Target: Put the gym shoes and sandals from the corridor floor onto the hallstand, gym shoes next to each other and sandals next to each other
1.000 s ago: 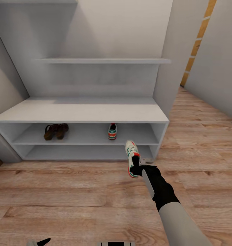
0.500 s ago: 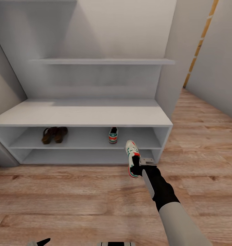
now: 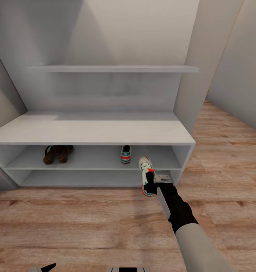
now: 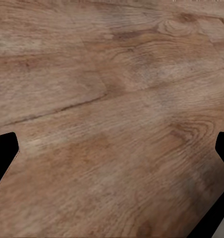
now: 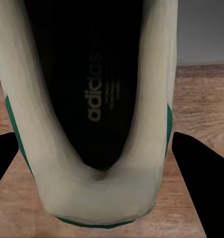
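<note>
From my head camera I see my right gripper (image 3: 150, 187) clamped on the heel of a gym shoe (image 3: 146, 174), holding it toe-forward above the corridor floor (image 3: 86, 223), just in front of the hallstand (image 3: 90, 132). On the upper shelf row the other gym shoe (image 3: 125, 154) sits heel toward me, a little left of the held one. The two sandals (image 3: 57, 154) rest side by side on the same row, well to the left (touching, as far as I can tell). A long wall shelf (image 3: 113, 68) runs above the bench top
</note>
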